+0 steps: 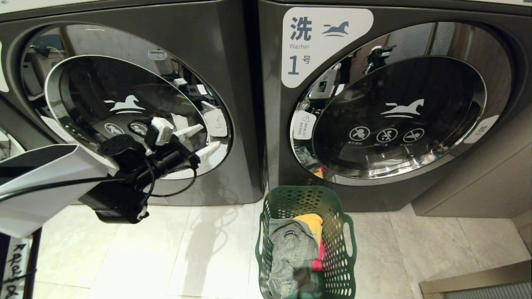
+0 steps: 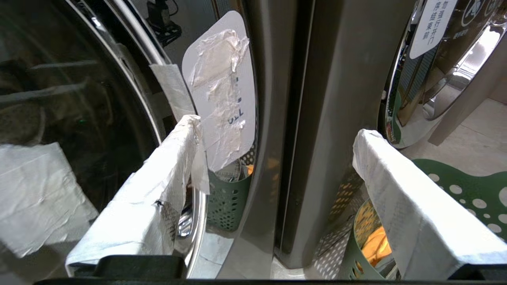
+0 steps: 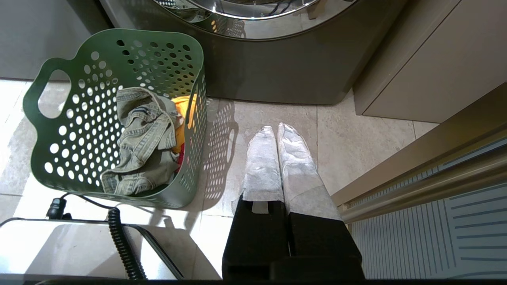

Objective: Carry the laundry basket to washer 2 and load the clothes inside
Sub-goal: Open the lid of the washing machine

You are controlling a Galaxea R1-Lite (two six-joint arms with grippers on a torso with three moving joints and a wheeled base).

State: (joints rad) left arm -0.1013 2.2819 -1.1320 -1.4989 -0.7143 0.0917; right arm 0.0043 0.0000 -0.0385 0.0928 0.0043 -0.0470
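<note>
Clothes [image 1: 291,249] lie loose in the laundry basket [image 1: 345,265], which stands on the floor [image 1: 187,249] just before the washer labelled 1 [image 1: 395,112]. Three garments show: one pair of denim trousers, one yellow piece [image 1: 309,220], one red-pink piece [image 1: 319,259]. All are soft and light and will drape; pinch each at a bunched fold. The denim is likely the heaviest. Two washers are in view; the left one [image 1: 124,104] shows no numeral here, so it is probably washer 2. The left end effector [image 1: 201,141], fingers spread apart, hovers at that door's right rim. The right end effector [image 3: 277,158], fingers pressed together, hangs beside the basket.
</note>
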